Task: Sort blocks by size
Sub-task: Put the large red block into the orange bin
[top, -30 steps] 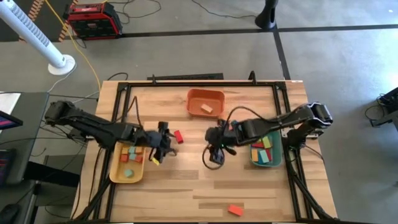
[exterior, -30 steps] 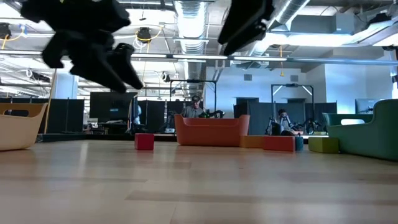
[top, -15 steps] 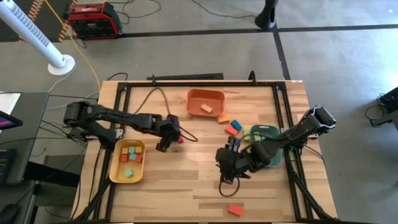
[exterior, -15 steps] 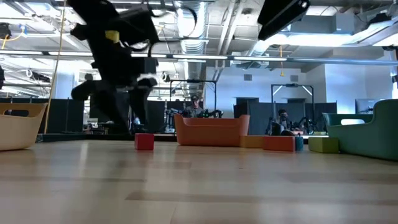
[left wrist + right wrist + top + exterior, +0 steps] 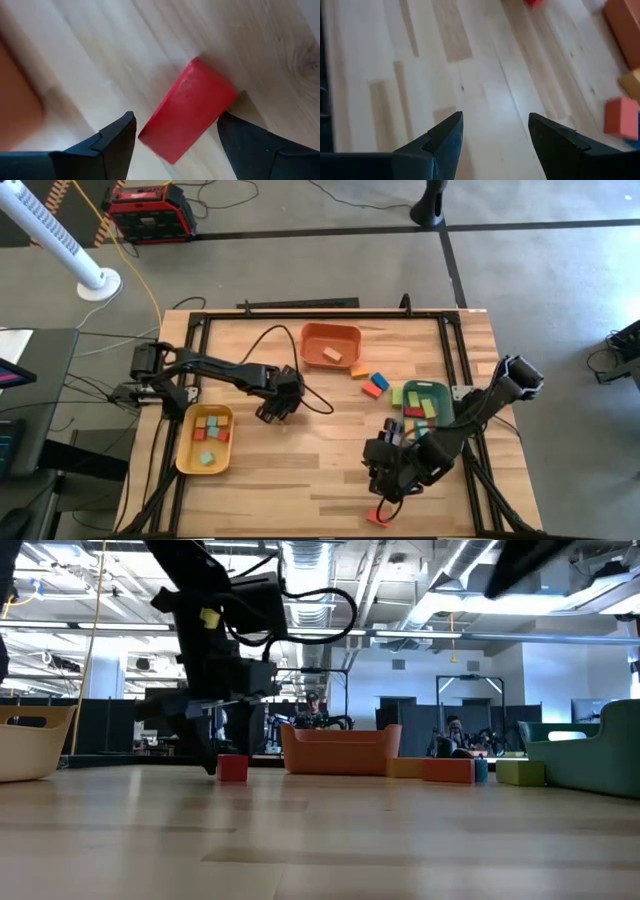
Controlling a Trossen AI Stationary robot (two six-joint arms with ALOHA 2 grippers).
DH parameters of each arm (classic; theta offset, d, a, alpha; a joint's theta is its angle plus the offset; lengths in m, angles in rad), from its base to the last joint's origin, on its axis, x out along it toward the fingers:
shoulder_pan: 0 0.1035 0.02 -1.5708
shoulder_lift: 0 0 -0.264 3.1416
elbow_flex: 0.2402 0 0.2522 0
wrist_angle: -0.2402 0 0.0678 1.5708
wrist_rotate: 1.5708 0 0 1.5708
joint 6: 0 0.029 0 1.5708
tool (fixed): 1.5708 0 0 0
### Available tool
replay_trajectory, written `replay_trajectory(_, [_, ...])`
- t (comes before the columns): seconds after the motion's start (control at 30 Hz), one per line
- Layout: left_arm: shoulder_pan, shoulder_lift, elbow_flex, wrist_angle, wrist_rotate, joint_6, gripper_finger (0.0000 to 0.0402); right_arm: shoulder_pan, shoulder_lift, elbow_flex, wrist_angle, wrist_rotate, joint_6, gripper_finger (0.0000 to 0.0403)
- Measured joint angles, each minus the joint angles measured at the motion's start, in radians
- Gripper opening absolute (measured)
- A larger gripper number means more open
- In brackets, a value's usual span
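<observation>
Only the left wrist view shows the red block [image 5: 187, 109] lying flat on the table [image 5: 300, 470] w/ the left gripper [image 5: 176, 134] straddling it — fingers spread, one each side, no contact visible. High view hides that block under the gripper head [image 5: 277, 402], just right of the yellow tray [image 5: 184, 457], which holds several small blocks [image 5: 209, 432]. Low view shows the red block [image 5: 232, 768] on the wood w/ the left gripper [image 5: 215, 730] low over it. Right gripper [image 5: 390, 480] sits near the front edge, right of centre, fingers apart and empty; an orange block [image 5: 377, 518] lies just in front of it, nearly at the table's near edge. Right wrist view gives bare boards between its fingers [image 5: 447, 135]. Orange tray [image 5: 330, 337] at far centre holds one tan block [image 5: 332, 354]; a loose cluster — orange, red, blue [image 5: 376, 384] — lies just right of it, beside the green tray [image 5: 446, 396], which has a few blocks inside. Table's centre and front-left are open wood — plenty of room to move.
</observation>
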Motion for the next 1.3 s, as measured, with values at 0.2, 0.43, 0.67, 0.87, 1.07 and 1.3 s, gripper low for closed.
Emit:
replay_trajectory(0.2, [0.003, 0.070, 0.043, -0.033, 0.020, 0.025, 0.0254, 0.031, 0.000, -0.051, 0.006, 0.011, 0.090, 0.0256])
replay_trajectory(0.43, [0.005, 0.081, 0.085, -0.104, 0.050, 0.038, 0.0168, 0.062, 0.000, -0.074, 0.016, 0.013, 0.150, 0.0256])
replay_trajectory(0.67, [0.010, 0.082, 0.118, -0.100, 0.049, 0.074, 0.0125, 0.098, 0.000, -0.074, 0.054, 0.015, 0.157, 0.0256])
replay_trajectory(0.87, [0.040, 0.081, 0.182, -0.037, 0.044, 0.108, 0.0125, 0.145, 0.000, -0.074, 0.062, 0.015, 0.238, 0.0256])
replay_trajectory(1.07, [0.087, 0.081, 0.302, -0.008, 0.067, 0.133, 0.0127, 0.226, -0.001, -0.074, 0.062, 0.059, 0.361, 0.0256])
replay_trajectory(1.3, [0.173, 0.080, 0.402, 0.060, 0.159, 0.160, 0.0127, 0.318, 0.031, -0.072, 0.060, 0.154, 0.497, 0.0256])
